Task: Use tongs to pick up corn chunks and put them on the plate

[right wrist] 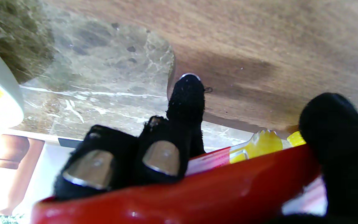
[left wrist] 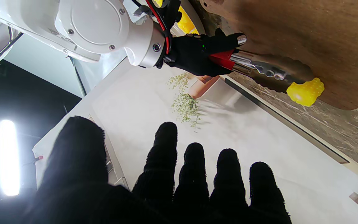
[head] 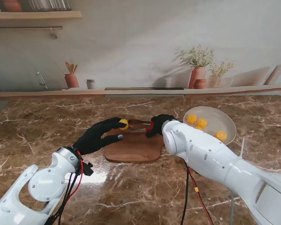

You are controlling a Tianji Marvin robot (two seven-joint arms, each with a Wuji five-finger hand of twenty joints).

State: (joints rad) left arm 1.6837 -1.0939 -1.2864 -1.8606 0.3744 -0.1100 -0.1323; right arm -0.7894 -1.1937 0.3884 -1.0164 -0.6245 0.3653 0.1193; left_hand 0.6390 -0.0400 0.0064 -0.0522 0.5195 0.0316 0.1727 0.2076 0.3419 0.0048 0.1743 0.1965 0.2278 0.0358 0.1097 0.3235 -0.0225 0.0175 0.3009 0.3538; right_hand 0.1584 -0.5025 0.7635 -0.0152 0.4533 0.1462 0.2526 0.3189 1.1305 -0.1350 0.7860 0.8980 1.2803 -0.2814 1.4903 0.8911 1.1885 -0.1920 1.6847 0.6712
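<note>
Nearest me, the left hand (head: 97,136) hovers with its fingers spread and holding nothing, stretched over the left edge of the wooden cutting board (head: 136,149), fingertips well above a yellow corn chunk (head: 124,124). The right hand (head: 158,124) is wrapped around the red grip of the tongs (head: 139,125), whose metal tips reach left across the board's far edge and close on that chunk. Farther right, 3 corn chunks (head: 202,123) lie in the pale plate (head: 227,123) on the marble table (head: 145,192).
</note>
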